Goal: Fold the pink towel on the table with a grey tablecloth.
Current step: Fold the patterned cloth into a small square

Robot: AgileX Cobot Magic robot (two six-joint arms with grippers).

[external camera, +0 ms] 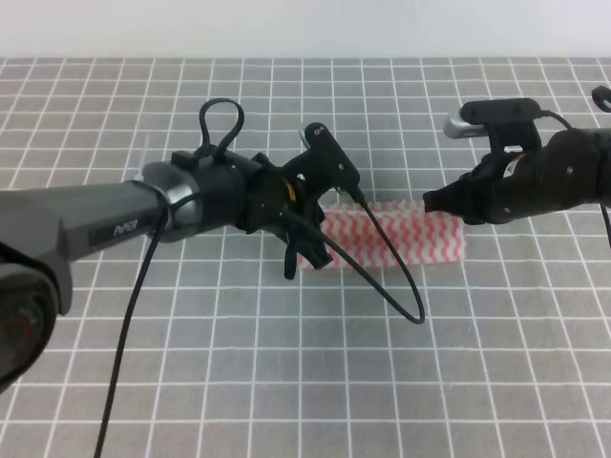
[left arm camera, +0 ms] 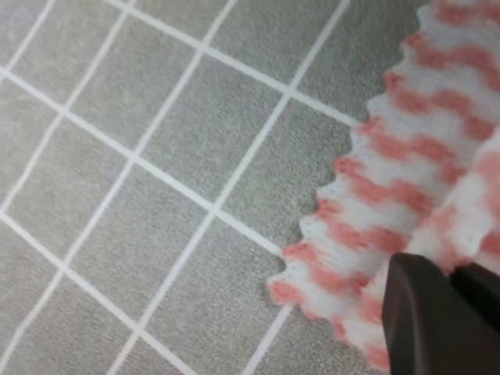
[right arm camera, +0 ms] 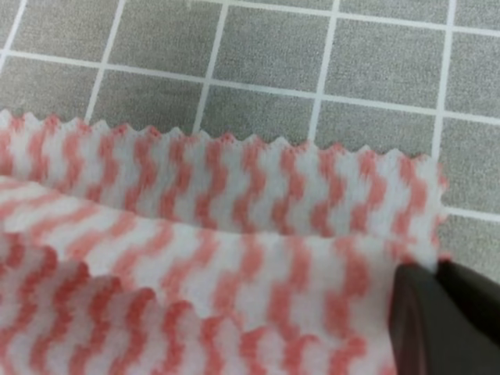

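Folding is partly done: the pink towel lies as a long narrow band across the middle of the table with a grey tablecloth, running left to right, with layers already doubled over.

The left gripper sits at the band's left end, its dark fingers low over the cloth. In the left wrist view a dark fingertip presses against the pinked edge, and an upper layer of towel appears pinched beside it, so this claw seems clenched on the towel, though the grasp itself is at the picture's edge.

The right gripper reaches in from the right and meets the towel's far right corner. The right wrist view shows its fingertip touching the upper layer, with a lower zigzag edge peeking out beyond it, further away. It looks clenched on that top layer too, but the contact is partly cut off.

Judging from this, the step in hand is carrying a folded edge across with both ends held. To do it well, both arms should travel together at the same height, keeping the band taut so it does not sag or twist. The held edge should land square on the lower edge before either claw releases. A loose cable from the left arm hangs over the towel and could drag it.
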